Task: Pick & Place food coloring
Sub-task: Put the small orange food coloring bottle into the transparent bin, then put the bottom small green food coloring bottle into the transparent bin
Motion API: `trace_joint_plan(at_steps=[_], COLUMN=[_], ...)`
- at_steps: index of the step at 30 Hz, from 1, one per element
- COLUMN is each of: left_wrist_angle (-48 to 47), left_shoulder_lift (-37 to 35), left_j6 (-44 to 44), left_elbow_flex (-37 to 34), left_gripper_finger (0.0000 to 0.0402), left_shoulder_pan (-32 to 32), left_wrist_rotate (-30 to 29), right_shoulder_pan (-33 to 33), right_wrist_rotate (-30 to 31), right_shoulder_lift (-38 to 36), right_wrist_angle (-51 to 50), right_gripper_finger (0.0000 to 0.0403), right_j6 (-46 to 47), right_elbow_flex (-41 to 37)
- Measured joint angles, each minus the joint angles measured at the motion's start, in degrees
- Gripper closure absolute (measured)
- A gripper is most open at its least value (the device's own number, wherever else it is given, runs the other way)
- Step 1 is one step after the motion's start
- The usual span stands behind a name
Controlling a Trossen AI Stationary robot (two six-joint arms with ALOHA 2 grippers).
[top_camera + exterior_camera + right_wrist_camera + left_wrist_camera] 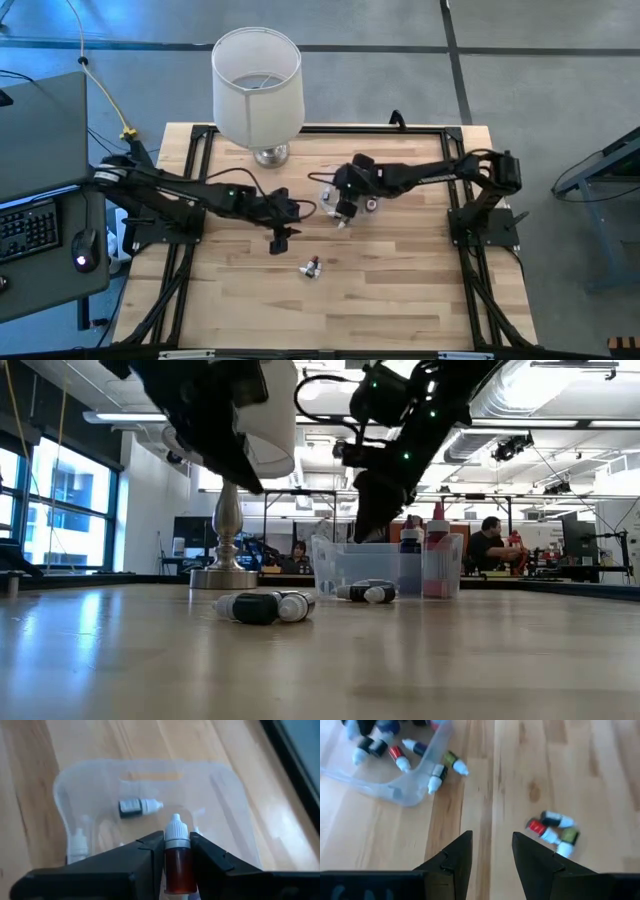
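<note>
Amber bottle (178, 862), white cap (176, 829)

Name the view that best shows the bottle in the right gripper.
The right wrist view: the orange-brown bottle with its white cap stands clamped between the right gripper fingers, above the clear tub. The high view shows only a pale speck there, the low view hides it behind the arm, and the left wrist view misses it.

Looking past your left gripper (492, 852), its two dark fingers (457, 857) stand apart over bare wooden table (600, 775), nothing between them. Ahead lies a cluster of three food coloring bottles (554, 831) (one red, one dark, one olive, all white-capped) touching one another on the planks. Farther off, the clear plastic tub (415, 785) holds several more bottles, while two others (445, 770) lie just outside its rounded corner, against its wall.
</note>
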Motion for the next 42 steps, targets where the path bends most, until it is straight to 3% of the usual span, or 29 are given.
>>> trace_joint_plan(at_steps=[12,23,26,32,42], left_wrist_angle=[1.6,4.9,6.4,11.2,15.4], left_shoulder_lift=[8.4,9.5,9.5,12.5,20.1], left_j6=[0.1,-2.0,0.2,1.6,3.5], left_elbow_flex=[0.0,0.0,0.0,-0.1,0.0], left_gripper_finger=[0.0264,0.0264,0.0264,0.0264,0.0264], left_shoulder_pan=[0.0,-2.1,-5.7,-11.4,-12.3], left_wrist_rotate=[0.5,19.9,18.6,8.8,7.6], right_shoulder_pan=[-0.6,7.7,10.4,14.7,20.4], right_wrist_rotate=[-2.8,-2.7,-2.7,-2.7,0.0], right_shoulder_lift=[-0.2,-3.6,-4.2,-4.2,-4.2], right_wrist_angle=[-0.6,-0.6,-0.3,-0.3,-0.2], right_gripper_finger=[0.0274,0.0296,0.0301,0.0301,0.0304], right_j6=[-1.1,-1.0,0.4,3.9,7.7], right_elbow_flex=[0.0,0.1,0.1,0.1,0.1])
